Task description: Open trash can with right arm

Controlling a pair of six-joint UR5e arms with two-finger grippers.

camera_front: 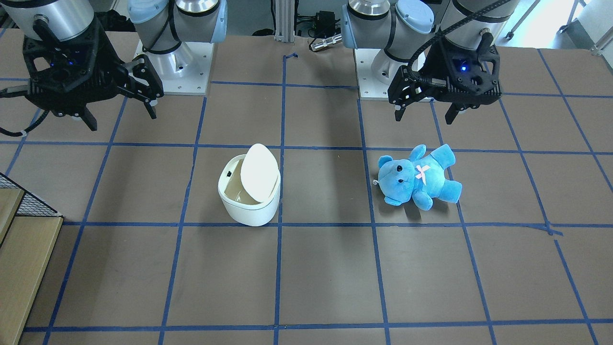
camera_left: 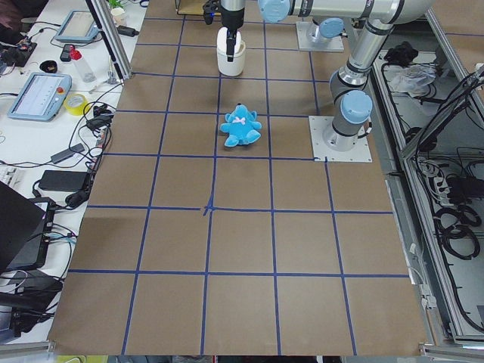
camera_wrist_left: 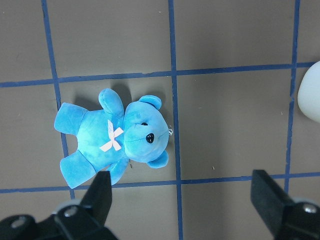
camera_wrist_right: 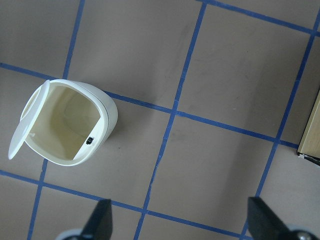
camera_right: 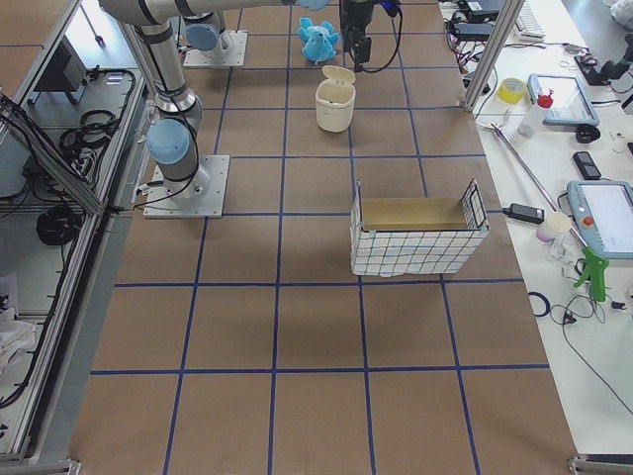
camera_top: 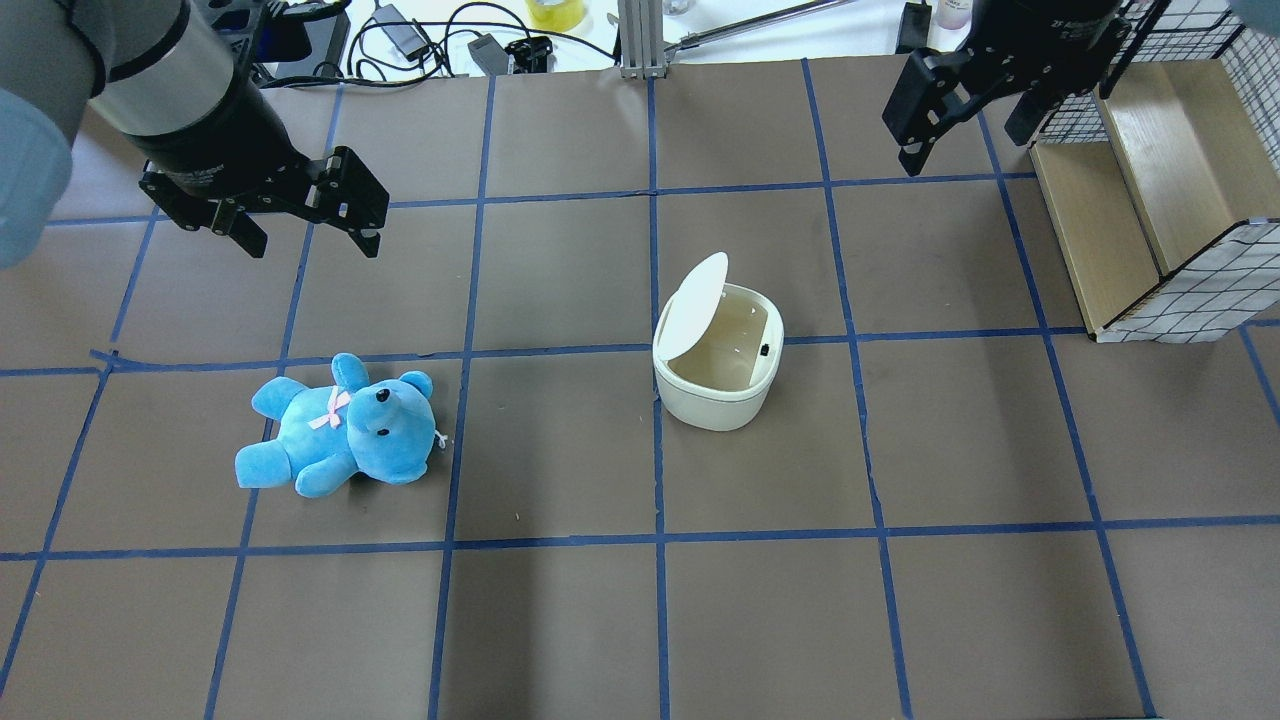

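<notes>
Overhead exterior, trash can (camera_top: pixel 715 400) standing open, right claw (camera_top: pixel 960 153) spread, well apart

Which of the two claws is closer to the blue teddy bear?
The left gripper: it hangs open roughly above the teddy bear. The right gripper is off on the other side, beyond the open trash can.

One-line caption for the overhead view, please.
Trash can open with lid raised, bear lying nearby; left gripper and right gripper hover open, touching neither.
</notes>
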